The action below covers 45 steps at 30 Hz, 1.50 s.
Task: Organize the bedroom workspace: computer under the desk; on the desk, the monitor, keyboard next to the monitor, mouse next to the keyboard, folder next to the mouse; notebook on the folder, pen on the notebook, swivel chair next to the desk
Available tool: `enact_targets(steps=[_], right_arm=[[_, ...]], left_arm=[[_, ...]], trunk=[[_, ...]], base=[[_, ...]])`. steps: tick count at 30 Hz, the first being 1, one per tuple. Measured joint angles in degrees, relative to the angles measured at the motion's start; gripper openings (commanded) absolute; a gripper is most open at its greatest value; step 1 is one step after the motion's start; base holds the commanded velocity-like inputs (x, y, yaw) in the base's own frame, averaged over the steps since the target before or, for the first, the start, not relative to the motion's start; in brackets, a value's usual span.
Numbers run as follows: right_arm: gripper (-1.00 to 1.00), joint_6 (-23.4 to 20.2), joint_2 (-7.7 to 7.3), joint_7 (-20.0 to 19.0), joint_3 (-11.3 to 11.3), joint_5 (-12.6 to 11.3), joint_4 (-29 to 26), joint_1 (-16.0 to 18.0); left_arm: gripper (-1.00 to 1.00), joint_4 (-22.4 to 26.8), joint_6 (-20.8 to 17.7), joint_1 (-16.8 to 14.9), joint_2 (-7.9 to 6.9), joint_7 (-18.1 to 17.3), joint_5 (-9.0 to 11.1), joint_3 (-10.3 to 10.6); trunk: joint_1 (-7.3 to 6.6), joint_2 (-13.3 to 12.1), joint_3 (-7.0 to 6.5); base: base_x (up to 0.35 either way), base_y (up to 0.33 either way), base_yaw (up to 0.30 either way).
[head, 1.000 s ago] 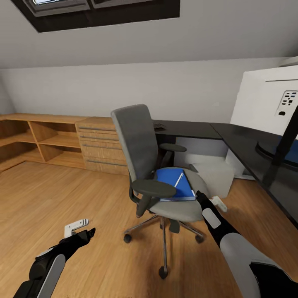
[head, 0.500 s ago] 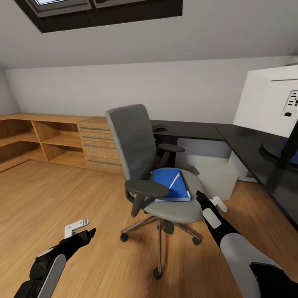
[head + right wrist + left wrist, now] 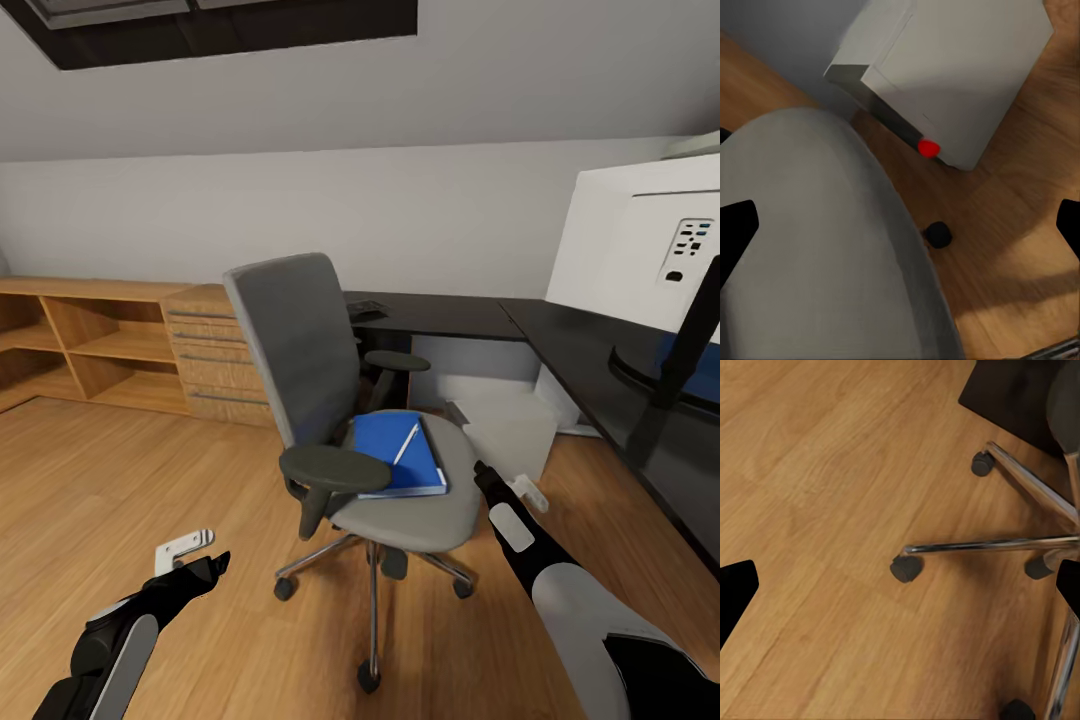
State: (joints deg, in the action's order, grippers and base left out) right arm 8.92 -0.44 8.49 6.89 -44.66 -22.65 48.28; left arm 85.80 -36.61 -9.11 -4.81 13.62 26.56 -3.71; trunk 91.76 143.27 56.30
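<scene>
Blue folder waits on the chair seat, both claws empty.

Head view: the folder [image 3: 397, 455] lies flat on the swivel chair [image 3: 345, 420], pen [image 3: 406, 443] on top; likely light, stiff, slick, best pinched at an overhanging edge. The left claw [image 3: 185, 550] hangs low on the left, the right claw [image 3: 525, 492] near the seat.
Left wrist view: spread fingers over chair base [image 3: 1020, 540].
Right wrist view: spread fingers above seat [image 3: 817, 247], computer [image 3: 945, 71] beyond, under the bench [image 3: 560, 335].

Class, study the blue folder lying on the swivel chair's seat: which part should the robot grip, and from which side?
Probably the folder's near right edge, by the right gripper. It lies flat on the swivel chair, so the jaws would pinch across its thickness; an armrest and the backrest block the left and rear. The pen on top may roll.
</scene>
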Motion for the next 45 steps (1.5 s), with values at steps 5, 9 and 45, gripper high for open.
enact_targets(steps=[5,9,45], right_arm=[[1.00,-0.2,-0.05,0.0,0.0,0.0,0.1,0.0],[1.00,-1.0,-0.08,0.0,0.0,0.0,0.0,0.0],[1.00,-11.6,-0.90,-0.2,1.7,-4.0,-0.2,0.0]], left_arm=[[1.00,0.0,0.0,0.0,0.00,0.0,0.0,0.0],[1.00,0.0,0.0,0.0,0.00,0.1,0.0,-0.1],[1.00,0.1,0.0,0.0,-0.01,0.1,-0.1,-0.1]], trunk=[[0.01,0.0,0.00],[0.03,0.0,0.00],[0.02,0.0,-0.01]], base=[[0.196,0.000,-0.001],[0.036,0.000,0.000],[0.001,0.000,0.017]])
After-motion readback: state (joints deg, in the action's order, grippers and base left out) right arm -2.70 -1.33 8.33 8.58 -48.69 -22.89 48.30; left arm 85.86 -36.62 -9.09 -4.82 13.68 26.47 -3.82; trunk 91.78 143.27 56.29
